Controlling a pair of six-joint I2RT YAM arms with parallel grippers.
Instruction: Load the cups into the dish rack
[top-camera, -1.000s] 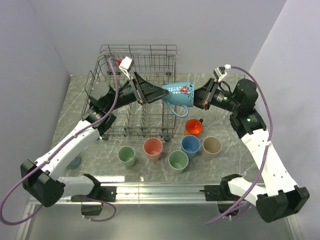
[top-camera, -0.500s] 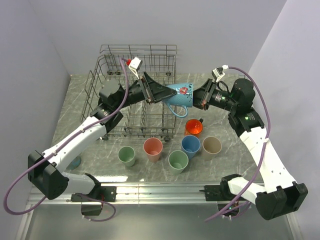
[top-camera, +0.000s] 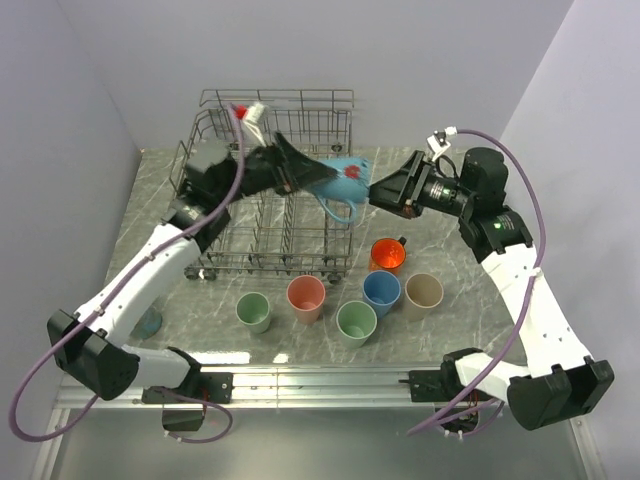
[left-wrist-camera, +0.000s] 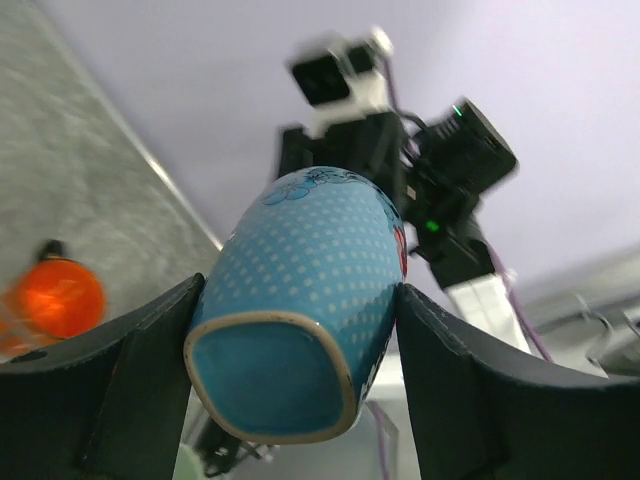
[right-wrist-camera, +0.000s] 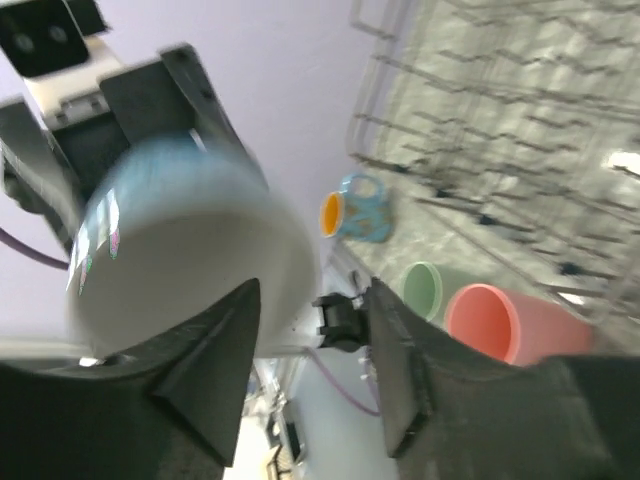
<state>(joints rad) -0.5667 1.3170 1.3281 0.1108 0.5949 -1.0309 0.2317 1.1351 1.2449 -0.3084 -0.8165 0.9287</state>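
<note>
The grey marbled surface (top-camera: 215, 305) carries the wire dish rack (top-camera: 290, 125) at its far left; no cup shows inside it. The left arm reaches in over the rack's left side, the right arm toward its right edge. The left hand (top-camera: 316, 180) is clamped on a blue patterned mug (top-camera: 345, 178), one finger on each side near its base. The mug lies on its side in the air, handle pointing to the front. The right hand (top-camera: 382, 190) is at the mug's other end with its fingers spread apart, gripping nothing. On the surface just in front of the rack stand an orange mug (top-camera: 388, 256), a beige cup (top-camera: 423, 292), a blue cup (top-camera: 381, 290), a pink cup (top-camera: 306, 297) and two green cups (top-camera: 356, 322), all upright.
</note>
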